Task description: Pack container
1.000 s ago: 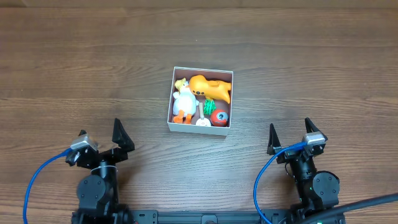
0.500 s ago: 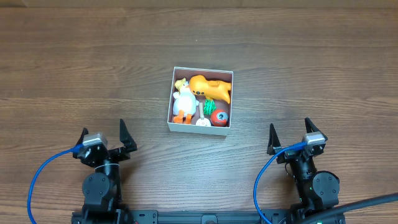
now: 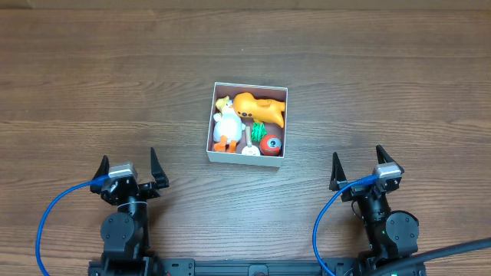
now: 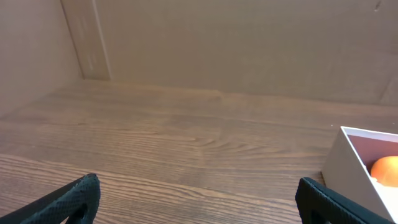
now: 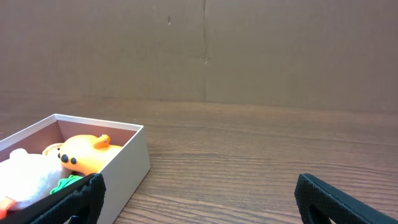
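— Where do we find the container (image 3: 244, 159)?

— We see it on the wooden table (image 3: 399, 69), upright and lidless, with both arms on its near side. Inside lie an orange toy (image 3: 262, 107) against the far wall, a white duck-like toy (image 3: 226, 123) along the left wall, a red ball (image 3: 269, 144) in the near right corner, and a small green piece (image 3: 258, 130) between them.

— How does the left gripper (image 3: 129, 159) stand to it?

— We place it nearer to us than the container and off to the container's left, well apart from it. Its jaws are spread wide and hold nothing. In its own wrist camera we catch only one corner of the container at the right edge of the view, above the right fingertip (image 4: 336, 202), with a bit of orange showing over the rim.

— And the right gripper (image 3: 357, 156)?

— It is also on the near side of the container, out to its right and well apart from it. We see its jaws parted wide with bare table between them, gripping nothing. From its wrist camera the container sits at the left, its far right corner above the left fingertip (image 5: 68, 202), and we make out the orange toy and the white one over the wall.

— Does either gripper touch the container?

— No. We see open wood between the container and each gripper.
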You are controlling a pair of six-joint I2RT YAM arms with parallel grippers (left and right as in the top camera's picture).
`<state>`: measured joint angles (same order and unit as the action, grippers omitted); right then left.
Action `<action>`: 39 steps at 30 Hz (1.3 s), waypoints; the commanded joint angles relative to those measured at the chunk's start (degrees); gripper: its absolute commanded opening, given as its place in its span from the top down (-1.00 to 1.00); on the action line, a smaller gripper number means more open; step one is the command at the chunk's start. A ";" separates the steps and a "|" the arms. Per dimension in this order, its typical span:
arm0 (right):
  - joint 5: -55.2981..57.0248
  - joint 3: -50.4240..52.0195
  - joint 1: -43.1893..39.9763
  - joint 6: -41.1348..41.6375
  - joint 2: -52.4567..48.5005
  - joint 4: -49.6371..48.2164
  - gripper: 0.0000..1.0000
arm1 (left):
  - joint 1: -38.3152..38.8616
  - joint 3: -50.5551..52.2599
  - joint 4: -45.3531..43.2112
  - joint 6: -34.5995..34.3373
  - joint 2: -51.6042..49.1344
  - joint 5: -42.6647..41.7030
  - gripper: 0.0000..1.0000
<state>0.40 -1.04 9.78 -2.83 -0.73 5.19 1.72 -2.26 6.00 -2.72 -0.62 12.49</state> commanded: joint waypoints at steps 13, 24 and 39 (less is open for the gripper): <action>-0.11 0.57 -0.26 -0.22 0.57 -0.37 -1.00 | -0.61 0.94 -0.31 1.44 0.44 -3.15 -1.00; -0.11 0.57 -0.26 -0.22 0.57 -0.35 -1.00 | -0.61 0.94 -0.31 1.44 0.37 -3.10 -1.00; -0.11 0.57 -0.26 -0.22 0.57 -0.35 -1.00 | -0.61 0.94 -0.31 1.44 0.37 -3.13 -1.00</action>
<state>0.38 -1.04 9.78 -2.83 -0.73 5.17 1.72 -2.17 5.98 -2.55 -0.62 10.04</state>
